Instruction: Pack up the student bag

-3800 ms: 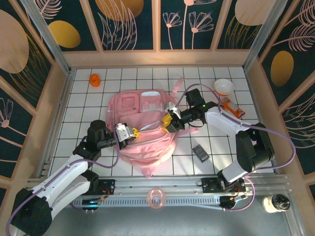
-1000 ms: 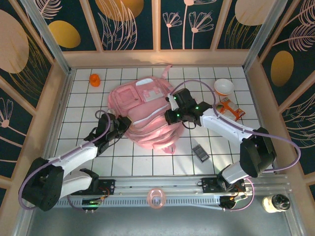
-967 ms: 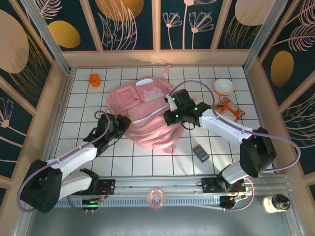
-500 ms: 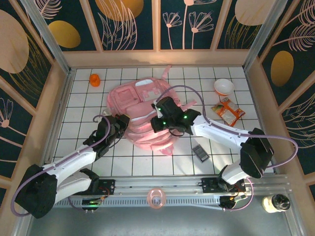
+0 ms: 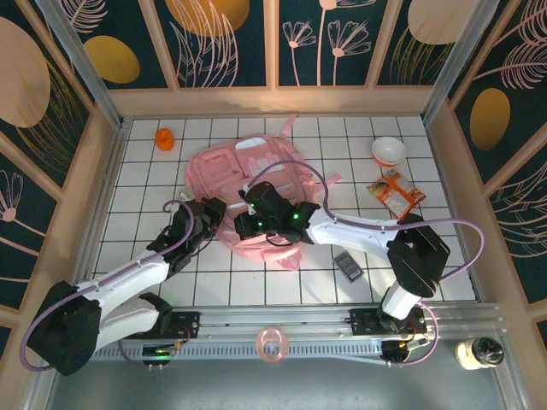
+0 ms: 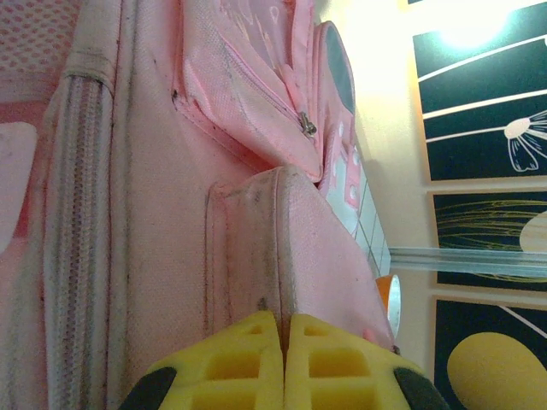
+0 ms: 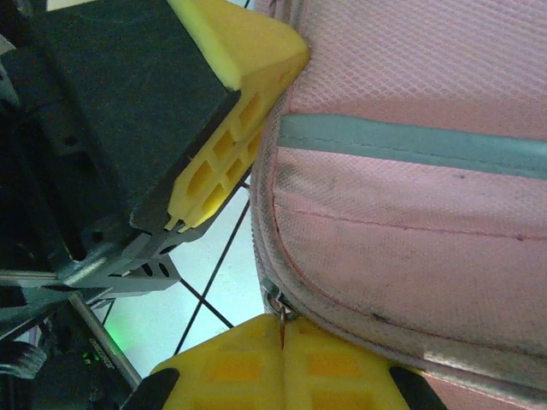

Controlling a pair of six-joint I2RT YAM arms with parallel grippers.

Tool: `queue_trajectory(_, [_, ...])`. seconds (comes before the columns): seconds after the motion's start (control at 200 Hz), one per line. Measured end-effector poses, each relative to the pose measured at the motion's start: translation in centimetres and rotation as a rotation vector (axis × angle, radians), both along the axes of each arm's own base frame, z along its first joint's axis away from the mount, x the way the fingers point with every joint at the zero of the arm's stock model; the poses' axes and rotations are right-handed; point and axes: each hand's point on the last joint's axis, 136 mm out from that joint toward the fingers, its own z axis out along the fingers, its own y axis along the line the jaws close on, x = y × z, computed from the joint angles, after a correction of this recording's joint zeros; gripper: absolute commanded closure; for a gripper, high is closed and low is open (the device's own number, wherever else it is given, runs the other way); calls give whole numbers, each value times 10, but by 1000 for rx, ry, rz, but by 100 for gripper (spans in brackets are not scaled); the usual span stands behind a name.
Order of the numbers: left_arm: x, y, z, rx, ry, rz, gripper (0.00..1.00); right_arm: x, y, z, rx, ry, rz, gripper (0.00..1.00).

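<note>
- The pink bag (image 5: 256,171) lay on the white gridded table (image 5: 171,265), a little behind the middle, bulky and rumpled, with both arms reaching in at its near edge.
- The left gripper (image 6: 283,329) had its yellow fingers pressed flat together. A raised ridge of the bag's fabric ran straight down into the line between them, so it looked pinched there.
- From the left wrist, the bag's side rose as a wall of pink cloth. There was a mesh strip on the left and a small metal zipper tab (image 6: 305,125) on a pocket higher up.
- The right gripper (image 7: 282,333) was clamped too, tips together on a little metal zipper pull (image 7: 279,301) hanging from the bag's piped edge.
- Close quarters here: from the right wrist, one of the left gripper's yellow fingers (image 7: 235,102) leaned against the bag's cloth just beside that edge.
- From above, the right arm stretched across the bag's near side towards the left one.
- Elsewhere on the table were a white bowl (image 5: 388,151) at the far right and an orange snack packet (image 5: 396,193) near it.
- A small dark item (image 5: 347,266) lay near the bag's right, and a small orange object (image 5: 164,138) sat at the far left. All were apart from the bag.
</note>
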Motion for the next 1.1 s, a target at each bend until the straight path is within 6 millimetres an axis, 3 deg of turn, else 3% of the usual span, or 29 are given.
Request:
queue_trajectory(0.06, [0, 1, 2, 1, -7, 1, 100, -1, 0, 3, 0, -21, 23, 73])
queue_trajectory(0.11, [-1, 1, 5, 4, -16, -3, 100, -2, -1, 9, 2, -50, 50, 66])
queue_trajectory(0.22, [-3, 0, 5, 27, -21, -21, 100, -5, -13, 34, 8, -163, 119, 60])
queue_trajectory(0.39, [-3, -2, 8, 72, -18, -51, 100, 7, -60, 85, -10, -470, 210, 44])
queue_trajectory(0.51, [-3, -3, 10, 90, -21, -63, 100, 14, -84, 79, -163, -713, 333, 41])
queue_trajectory(0.771, [-5, -4, 9, 96, -15, -77, 100, 36, -87, 10, -487, -904, 638, 40])
queue_trajectory(0.951, [-6, -5, 9, 96, -15, -85, 100, 47, -74, 4, -511, -1000, 694, 42])
queue_trajectory(1.011, [-6, -5, 8, 100, -14, -89, 100, 51, -71, 4, -510, -1023, 696, 53])
queue_trajectory(1.101, [-6, -6, 8, 113, -14, -97, 89, 53, -69, -1, -507, -1024, 711, 81])
